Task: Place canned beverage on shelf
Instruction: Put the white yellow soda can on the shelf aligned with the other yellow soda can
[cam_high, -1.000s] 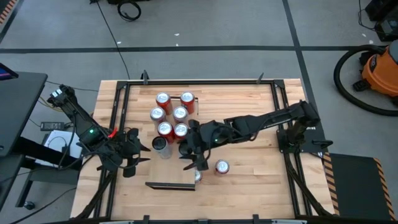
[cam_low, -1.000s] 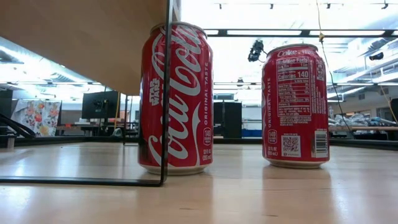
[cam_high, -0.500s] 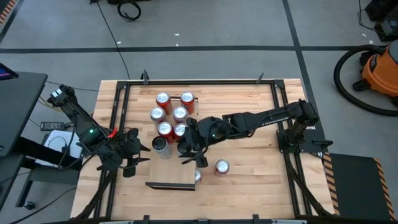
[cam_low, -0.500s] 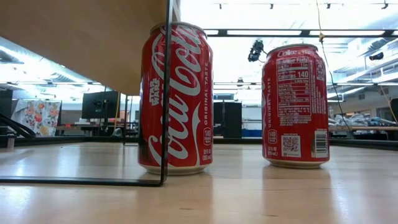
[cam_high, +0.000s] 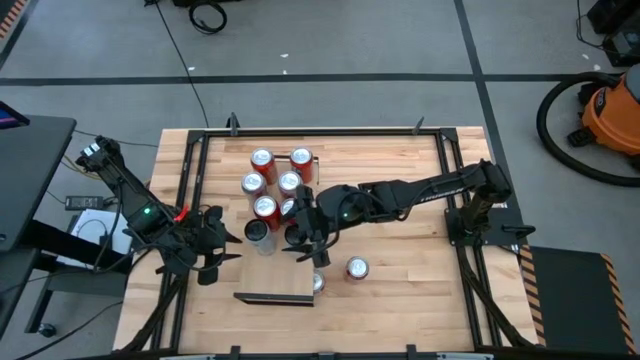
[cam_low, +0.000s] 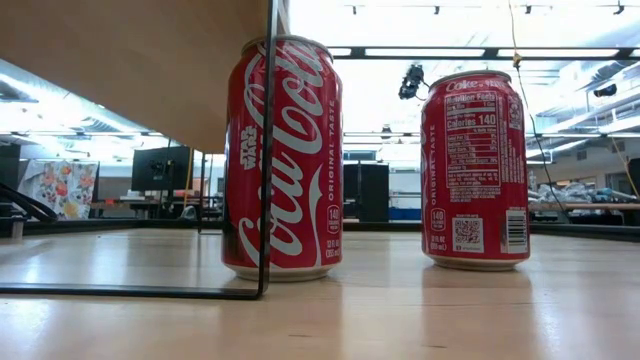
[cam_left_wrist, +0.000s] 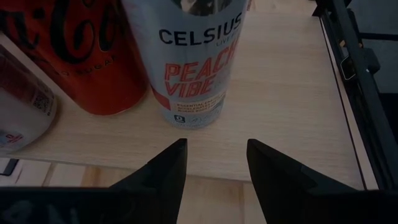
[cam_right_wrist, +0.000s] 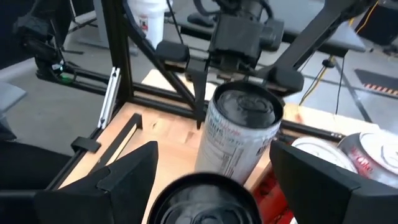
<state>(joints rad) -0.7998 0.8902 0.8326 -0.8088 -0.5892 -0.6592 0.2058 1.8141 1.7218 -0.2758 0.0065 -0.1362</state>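
The shelf (cam_high: 277, 285) is a pale board with a dark front edge; its underside shows in the low view (cam_low: 120, 60). Several red cans (cam_high: 289, 181) stand on its far part, and a silver Celsius can (cam_high: 258, 235) stands nearer. My right gripper (cam_high: 303, 240) is open over the shelf. In its wrist view its fingers (cam_right_wrist: 127, 177) stand on either side of a dark-topped can (cam_right_wrist: 202, 202), with the Celsius can (cam_right_wrist: 239, 134) beyond. I cannot tell whether they touch it. My left gripper (cam_high: 215, 245) is open and empty, facing the Celsius can (cam_left_wrist: 196, 62).
Two red cans stand on the tabletop: one (cam_high: 357, 268) right of the shelf, one (cam_high: 318, 283) at the shelf's near right corner, both seen in the low view (cam_low: 282, 160) (cam_low: 475, 170). A black frame (cam_high: 190, 170) borders the table. Bare wood (cam_high: 400, 290) lies at the near right.
My right gripper has gone slightly toward the table's left and far edges, still over the shelf beside the Celsius can. It has opened wider. The cans have not moved.
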